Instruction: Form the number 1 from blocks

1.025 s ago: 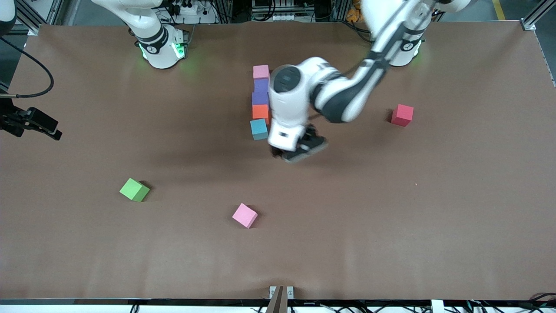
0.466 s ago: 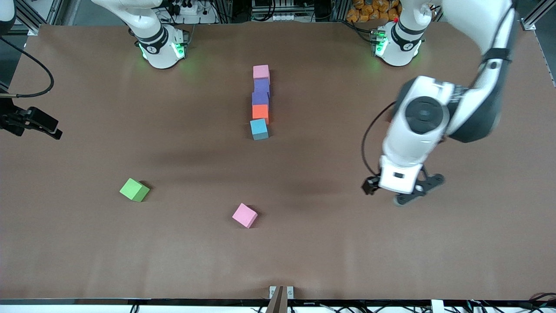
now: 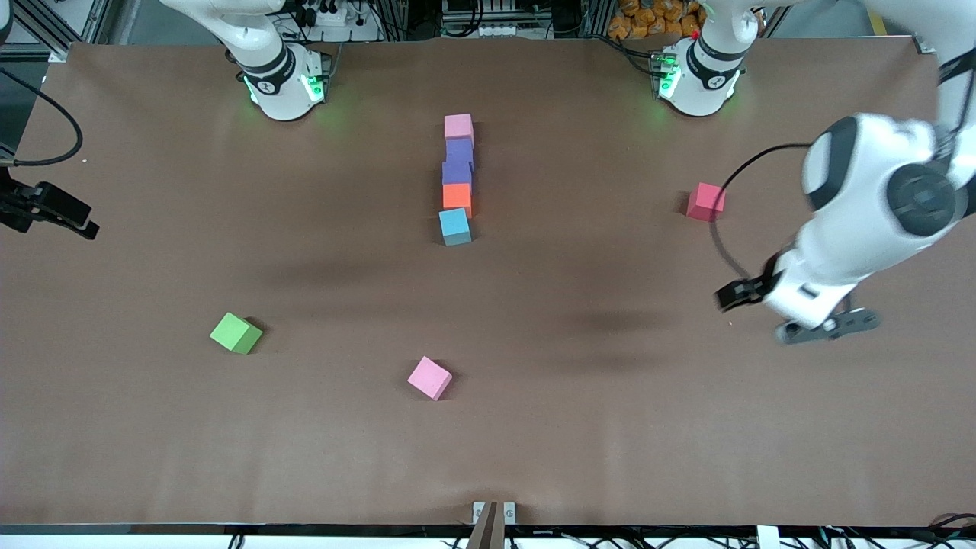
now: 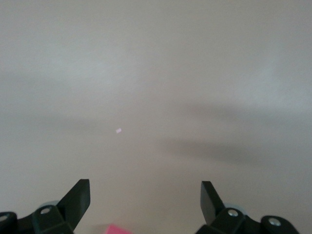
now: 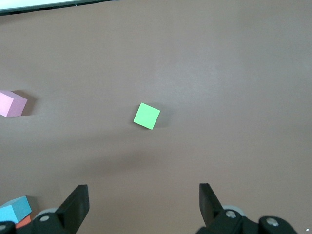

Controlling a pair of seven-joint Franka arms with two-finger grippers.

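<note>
Near the middle of the table point(image 3: 534, 457), a bit toward the robot bases, sits the column of blocks: light pink block point(image 3: 458, 126) farthest from the front camera, then two purple blocks point(image 3: 459, 151) point(image 3: 456, 173), orange block point(image 3: 457, 197), and light blue block point(image 3: 454, 226) nearest.

What could go wrong: the stroke isn't dead straight. The blue one is twisted a little and sits slightly off line toward the right arm's end, so any careless nudge or low pass over the row could knock it further and spoil the "1".

Long axis runs from the bases toward the front camera.

Spare cubes lie well apart: red block point(image 3: 705, 202), green block point(image 3: 235, 333), second pink block point(image 3: 429, 378).

Left gripper point(image 3: 820, 329) hangs over bare table at the left arm's end, jaws spread wide, nothing in them. Right gripper point(image 5: 141, 204) is parked high at the right arm's end, also spread and empty, looking down on the green cube.
</note>
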